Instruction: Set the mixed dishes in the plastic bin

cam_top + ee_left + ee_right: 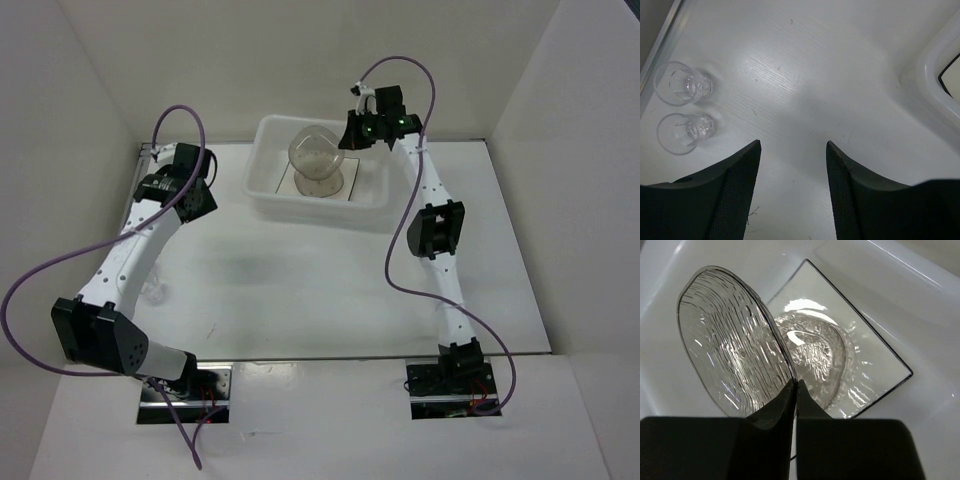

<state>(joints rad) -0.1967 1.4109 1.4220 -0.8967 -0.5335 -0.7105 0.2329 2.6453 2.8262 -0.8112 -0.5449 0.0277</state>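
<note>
Right wrist view, nearest first: your right hand (795,390) has its fingers pressed together on the rim of a round greyish dish (735,345). The dish stands almost on edge and fans out from the fingertips toward 10 o'clock. Only a narrow bite of rim is pinched, so I judge the grip prone to swivel; move slowly.

Just past the fingertips, toward 1 o'clock and lower down, the second round dish (815,355) lies flat on the square plate (875,360), both on the floor of the plastic bin (920,285). The held dish hangs above them, not touching as far as I can tell.

To finish this step well, roll the wrist so the dish comes nearer to flat and lower it until its free edge meets the lying dish. Only then part the fingers. Let go from this height and it would likely land on its rim and roll or clatter. Keep off the bin wall at 9 o'clock.

Left wrist view: your left hand (792,165) is spread apart and holds nothing above the bench (805,75). The near cup (685,131) and far cup (682,82) stand side by side at about 10 o'clock of it, well off its line. A corner of the bin sits at 2 o'clock.
</note>
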